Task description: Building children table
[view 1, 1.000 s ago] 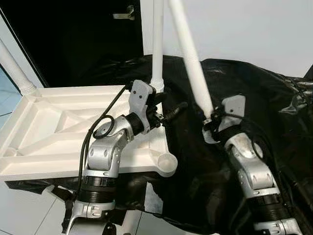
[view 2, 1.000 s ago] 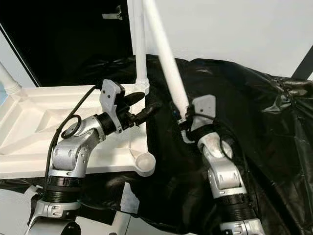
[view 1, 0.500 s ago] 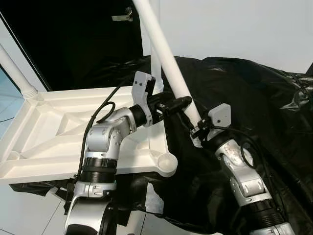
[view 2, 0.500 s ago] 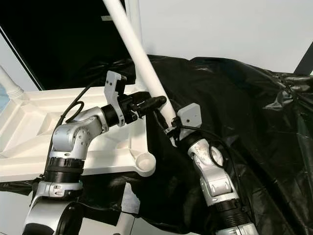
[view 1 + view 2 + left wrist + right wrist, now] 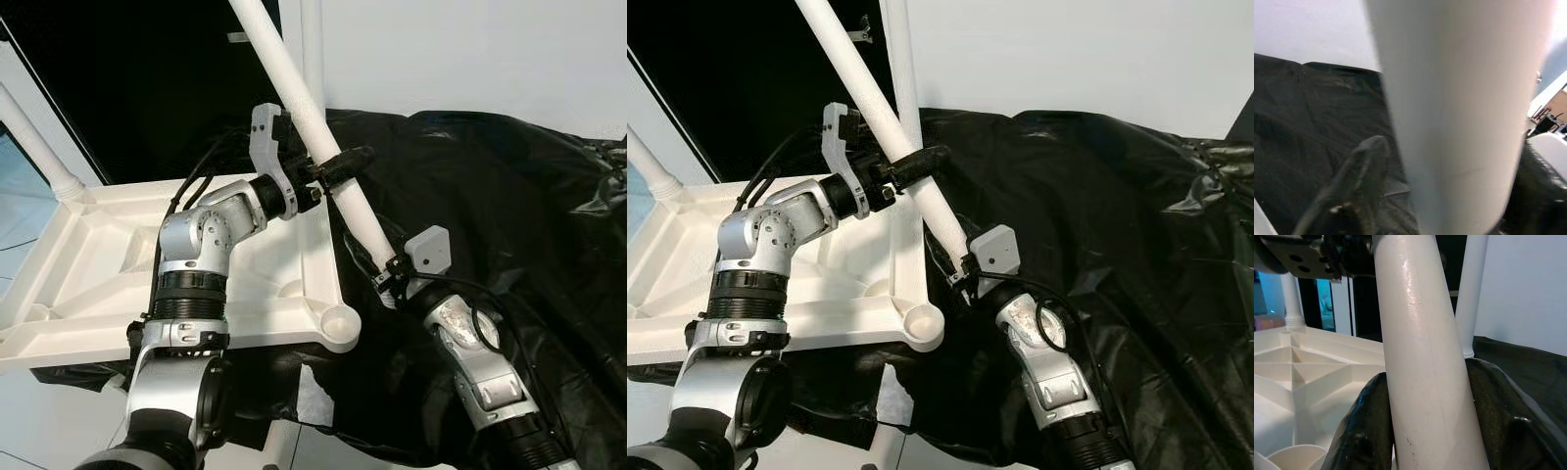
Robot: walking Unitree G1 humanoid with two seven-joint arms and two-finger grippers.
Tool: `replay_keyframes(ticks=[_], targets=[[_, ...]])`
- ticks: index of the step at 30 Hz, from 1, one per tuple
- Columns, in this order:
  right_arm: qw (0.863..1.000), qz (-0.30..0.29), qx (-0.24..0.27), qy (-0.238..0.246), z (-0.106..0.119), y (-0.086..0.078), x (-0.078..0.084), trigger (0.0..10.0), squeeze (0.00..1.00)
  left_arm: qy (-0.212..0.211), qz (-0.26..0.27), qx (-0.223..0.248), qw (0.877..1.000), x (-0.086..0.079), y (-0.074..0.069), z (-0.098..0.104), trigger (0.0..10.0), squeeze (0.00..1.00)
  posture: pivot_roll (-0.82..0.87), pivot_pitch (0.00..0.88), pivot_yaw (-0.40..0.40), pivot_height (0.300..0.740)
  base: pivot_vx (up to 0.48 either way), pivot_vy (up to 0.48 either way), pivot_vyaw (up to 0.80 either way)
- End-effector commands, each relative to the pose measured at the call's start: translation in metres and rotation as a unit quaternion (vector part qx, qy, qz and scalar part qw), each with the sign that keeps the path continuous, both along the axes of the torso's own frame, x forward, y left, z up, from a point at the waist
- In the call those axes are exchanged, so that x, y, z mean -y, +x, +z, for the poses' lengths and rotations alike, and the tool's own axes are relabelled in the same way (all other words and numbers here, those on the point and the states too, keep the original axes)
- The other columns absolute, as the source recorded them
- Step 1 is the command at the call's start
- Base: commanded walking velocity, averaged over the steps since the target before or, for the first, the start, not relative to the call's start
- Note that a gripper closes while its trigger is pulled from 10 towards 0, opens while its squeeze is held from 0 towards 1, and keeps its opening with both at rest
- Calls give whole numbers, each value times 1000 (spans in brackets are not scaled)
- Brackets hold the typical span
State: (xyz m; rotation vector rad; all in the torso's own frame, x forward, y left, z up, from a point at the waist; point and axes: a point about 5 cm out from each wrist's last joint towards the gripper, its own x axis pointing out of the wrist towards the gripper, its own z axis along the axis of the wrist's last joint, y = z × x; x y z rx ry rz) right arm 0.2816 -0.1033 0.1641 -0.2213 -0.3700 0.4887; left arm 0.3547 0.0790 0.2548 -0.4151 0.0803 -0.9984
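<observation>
— Status?
— Right gripper clamps the loose white table leg (image 5: 323, 137), tilted over the upturned tabletop (image 5: 88, 255): right gripper (image 5: 384, 276) low, left gripper (image 5: 338, 166) open around it midway.
— Next?
— Likely seat it in the empty corner socket (image 5: 338, 321).

Bright, sharp; left wrist blurred

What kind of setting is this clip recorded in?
Probably an indoor room used as an assembly spot: a plain white wall, a dark doorway, black plastic sheeting under an upturned white tabletop.

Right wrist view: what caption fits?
Right pincer clamps a white table leg above the upturned white tabletop.
</observation>
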Motion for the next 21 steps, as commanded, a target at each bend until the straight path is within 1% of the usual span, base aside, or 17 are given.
replay_keyframes(ticks=[1, 4, 6, 7, 8, 9, 10, 12, 13, 15, 16, 17, 18, 19, 20, 21], targets=[[1000, -2, 8, 2, 1, -1, -2, 10000, 0, -1, -12, -2, 1000, 1, -4, -1, 0, 0, -9, 0, 86, 740, 0, 0, 0], [1000, -2, 9, 3, 2, -1, -3, 10000, 0, 1, -12, 4, 1000, 6, -6, 0, 0, 0, -5, 0, 80, 740, 0, 0, 0], [1000, 2, 5, 13, 4, -2, -4, 10000, 0, 1, -14, 29, 999, 12, -13, 8, 0, 0, -1, 0, 75, 740, 0, 0, 0], [1000, 2, 5, 13, 4, -2, -4, 10000, 0, 1, -14, 29, 999, 12, -13, 8, 0, 0, -1, 0, 75, 740, 0, 0, 0], [1000, 4, -2, 25, 5, -2, -4, 10000, 0, 2, -16, 40, 999, 14, -17, 12, 0, 0, 3, 0, 71, 740, 0, 0, 0], [999, 5, -7, 31, 5, -2, -4, 10000, 75, 2, -18, 51, 999, 16, -20, 16, 0, 0, 4, 0, 70, 740, 0, 0, 0], [999, 4, -7, 32, 6, -1, -4, 10000, 1000, 2, -18, 58, 998, 18, -23, 19, 9647, 0, 7, 0, 66, 740, 0, 0, 0], [999, 4, -7, 32, 7, -1, -4, 10000, 1000, 1, -16, 62, 998, 18, -24, 21, 9647, 0, 7, 0, 66, 740, 0, 0, 0], [1000, 5, -5, 29, 8, -1, -4, 10000, 1000, 0, -16, 66, 998, 19, -26, 24, 10000, 0, 8, 0, 64, 740, 0, 0, 0], [999, 3, -10, 30, 10, 2, -4, 10000, 1000, 3, -10, 82, 997, 21, -29, 28, 10000, 0, 10, 0, 56, 740, 0, 0, 0], [999, 3, -10, 30, 10, 2, -4, 10000, 1000, 3, -10, 82, 997, 21, -29, 28, 10000, 0, 10, 0, 56, 740, 0, 0, 0], [999, -4, -18, 33, 13, 5, -3, 10000, 784, 15, 1, 115, 993, 25, -36, 34, 10000, 0, 10, 0, 54, 740, 0, 0, 0], [999, -4, -18, 33, 13, 5, -3, 10000, 784, 15, 1, 115, 993, 25, -36, 34, 10000, 0, 10, 0, 54, 740, 0, 0, 0], [999, -5, -25, 33, 14, 6, -4, 10000, 0, 19, 10, 136, 991, 27, -39, 36, 10000, 0, 9, 0, 52, 740, 0, 0, 0], [999, -5, -25, 33, 14, 6, -4, 10000, 0, 19, 10, 136, 991, 27, -39, 36, 10000, 0, 9, 0, 52, 740, 0, 0, 0], [999, -3, -34, 31, 14, 8, -4, 10000, 0, 24, 29, 164, 986, 28, -41, 39, 10000, 0, 8, 0, 50, 740, 0, 0, 0]])
